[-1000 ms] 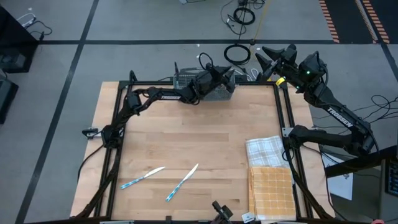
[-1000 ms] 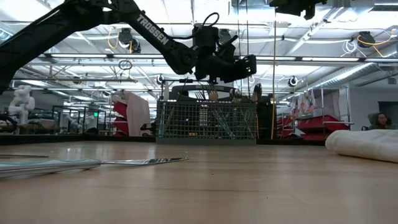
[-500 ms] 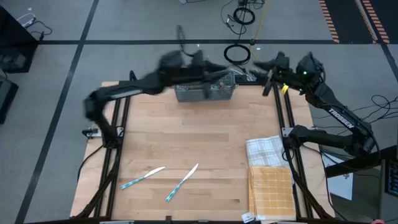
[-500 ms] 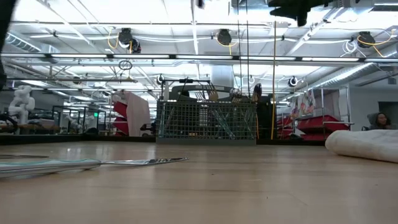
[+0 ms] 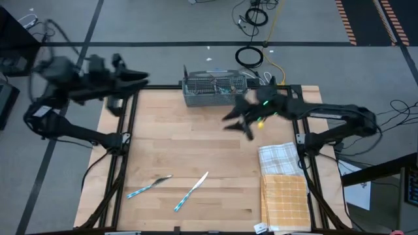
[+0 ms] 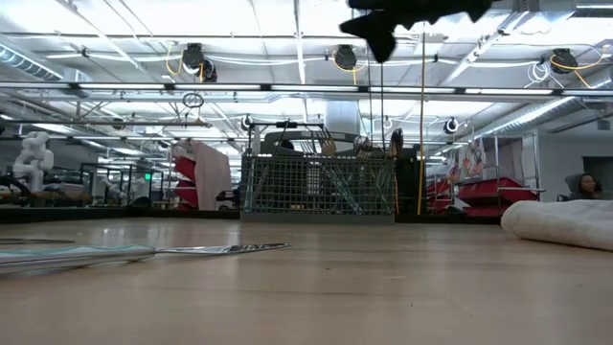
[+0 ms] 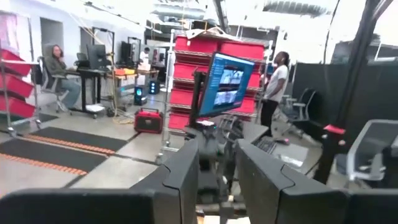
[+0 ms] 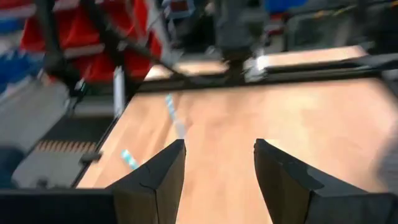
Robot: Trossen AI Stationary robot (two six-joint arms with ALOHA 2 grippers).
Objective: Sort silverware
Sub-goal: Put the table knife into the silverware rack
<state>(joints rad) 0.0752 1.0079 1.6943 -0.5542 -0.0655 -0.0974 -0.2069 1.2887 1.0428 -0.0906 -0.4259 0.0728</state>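
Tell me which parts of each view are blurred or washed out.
High view: both dark arms smear, the left pincer and right pincer; the two teal-handled silver utensils stay sharp. Low view: bright ceiling lights glare above the crisp grey wire-mesh caddy. Right wrist view: the whole wooden table streaks. Left wrist view: the top washes out white.

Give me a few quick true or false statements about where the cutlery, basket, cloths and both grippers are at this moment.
1. Two blue-handled utensils lie on the table. True.
2. The wire basket sits at the table's near edge. False: it is at the far edge.
3. The right gripper is above the table, empty. True.
4. The left gripper holds a fork. False: it is empty, off the table's left far corner.
5. The folded cloths lie on the left. False: right side.
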